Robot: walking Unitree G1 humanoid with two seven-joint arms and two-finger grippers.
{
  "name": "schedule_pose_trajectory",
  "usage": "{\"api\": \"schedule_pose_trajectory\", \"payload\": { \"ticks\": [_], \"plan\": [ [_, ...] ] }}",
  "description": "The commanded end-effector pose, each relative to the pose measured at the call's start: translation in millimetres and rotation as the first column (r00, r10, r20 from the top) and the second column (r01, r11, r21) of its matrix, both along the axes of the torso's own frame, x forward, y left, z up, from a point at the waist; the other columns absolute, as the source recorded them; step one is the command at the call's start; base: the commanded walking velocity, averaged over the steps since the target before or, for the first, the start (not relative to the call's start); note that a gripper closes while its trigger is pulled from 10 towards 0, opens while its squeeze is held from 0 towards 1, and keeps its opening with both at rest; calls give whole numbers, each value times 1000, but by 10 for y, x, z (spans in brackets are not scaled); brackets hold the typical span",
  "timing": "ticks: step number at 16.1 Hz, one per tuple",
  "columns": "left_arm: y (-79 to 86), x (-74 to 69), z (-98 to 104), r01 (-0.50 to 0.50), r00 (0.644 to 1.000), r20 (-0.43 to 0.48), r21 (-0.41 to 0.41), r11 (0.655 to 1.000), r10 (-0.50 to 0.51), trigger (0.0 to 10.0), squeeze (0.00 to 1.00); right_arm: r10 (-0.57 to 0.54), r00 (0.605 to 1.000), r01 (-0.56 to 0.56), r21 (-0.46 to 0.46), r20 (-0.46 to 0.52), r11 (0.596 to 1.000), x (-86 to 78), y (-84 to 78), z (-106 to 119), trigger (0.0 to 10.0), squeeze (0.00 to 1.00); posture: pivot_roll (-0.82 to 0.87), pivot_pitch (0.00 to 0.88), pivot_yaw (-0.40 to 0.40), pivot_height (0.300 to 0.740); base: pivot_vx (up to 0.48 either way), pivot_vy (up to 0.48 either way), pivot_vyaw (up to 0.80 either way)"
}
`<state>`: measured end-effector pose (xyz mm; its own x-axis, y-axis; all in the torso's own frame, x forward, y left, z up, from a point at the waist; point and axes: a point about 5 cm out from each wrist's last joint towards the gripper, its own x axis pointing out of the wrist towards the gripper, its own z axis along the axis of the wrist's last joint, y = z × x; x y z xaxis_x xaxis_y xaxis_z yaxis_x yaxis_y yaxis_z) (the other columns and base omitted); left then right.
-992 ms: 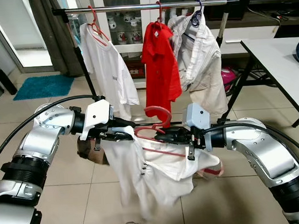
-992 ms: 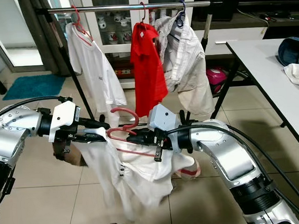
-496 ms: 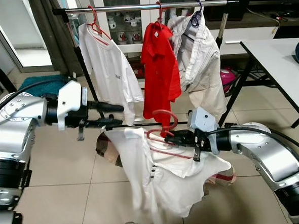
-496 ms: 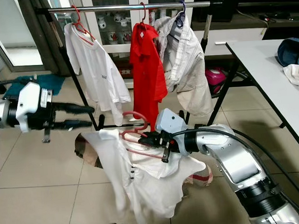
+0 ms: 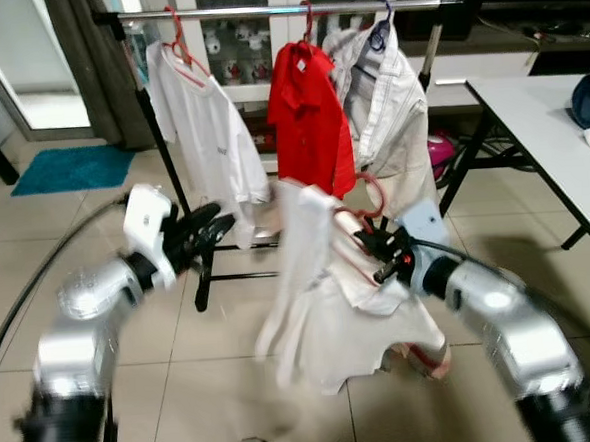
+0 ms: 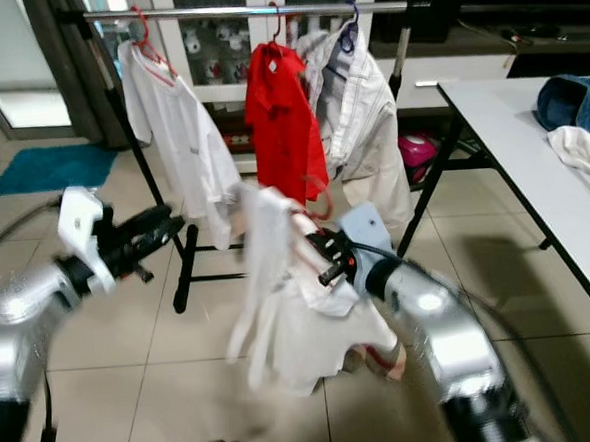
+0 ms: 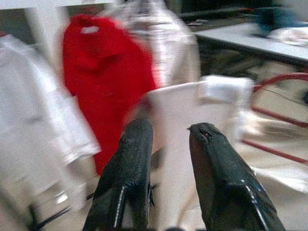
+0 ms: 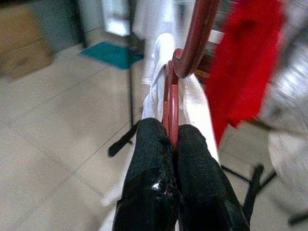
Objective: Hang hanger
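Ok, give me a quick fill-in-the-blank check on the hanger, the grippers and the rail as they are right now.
1. The right gripper is shut on the ____ hanger.
2. The shirt draped on that hanger is ____ in colour.
3. The left gripper holds nothing; its fingers are ____.
4. On the rail, the middle garment is ____.

Missing words: red; white; open; red

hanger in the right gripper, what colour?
Red hanger, pinched in the right gripper; clearest in the right wrist view.
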<state>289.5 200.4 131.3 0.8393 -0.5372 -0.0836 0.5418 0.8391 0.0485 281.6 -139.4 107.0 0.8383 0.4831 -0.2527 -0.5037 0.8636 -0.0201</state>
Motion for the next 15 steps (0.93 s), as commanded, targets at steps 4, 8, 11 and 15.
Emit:
{"api": "schedule_pose_trajectory", "payload": {
  "ticks": [4,8,11,15],
  "plan": [
    [-75,-177,-225,-117,993,21,95,989,115,10000,0,-190,982,190,120,-6,975,13,-9,8,0,0,-29,0,10,740,0,0,0],
    [-275,-170,-258,132,991,-5,111,985,-132,10000,1000,28,999,-31,89,32,996,63,93,270,0,0,-36,0,20,740,0,0,0],
    [-320,-133,-326,248,968,11,73,966,-250,10000,1000,87,995,-92,112,53,989,84,121,549,0,0,-63,0,5,740,0,0,0],
    [-317,-76,-559,254,966,-62,16,967,-252,10000,0,151,983,-165,143,100,976,82,163,955,0,0,-107,0,15,740,0,0,0]
  ]
}}
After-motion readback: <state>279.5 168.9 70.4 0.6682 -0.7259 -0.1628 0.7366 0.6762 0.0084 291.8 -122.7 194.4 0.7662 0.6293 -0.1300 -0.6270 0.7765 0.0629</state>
